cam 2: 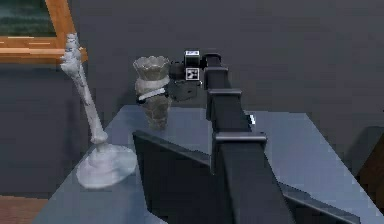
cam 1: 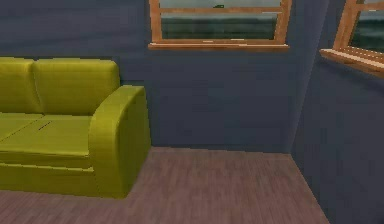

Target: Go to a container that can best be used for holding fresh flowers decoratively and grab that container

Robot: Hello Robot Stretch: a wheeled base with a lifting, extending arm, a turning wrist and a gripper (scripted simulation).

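Note:
A grey vase-like container (cam 2: 152, 88) with a wavy rim stands on a blue-grey table (cam 2: 290, 150) in the arm side view. The dark arm bar (cam 2: 235, 130) rises from the bottom edge toward it, with two white marked squares (cam 2: 200, 62) at its far end. My gripper (cam 2: 168, 93) has its dark body right beside the container, against its right side. Since the container stands on the tabletop at the gripper, I cannot tell whether the gripper holds anything or touches it.
A tall pale statue (cam 2: 88, 120) on a round base stands at the table's left. A dark flat screen (cam 2: 175, 180) stands near the table's front. A wood-framed window (cam 2: 35, 30) is behind. The forward view has a yellow-green sofa (cam 1: 60, 125), windows (cam 1: 220, 22), blue walls and a wooden floor (cam 1: 220, 190).

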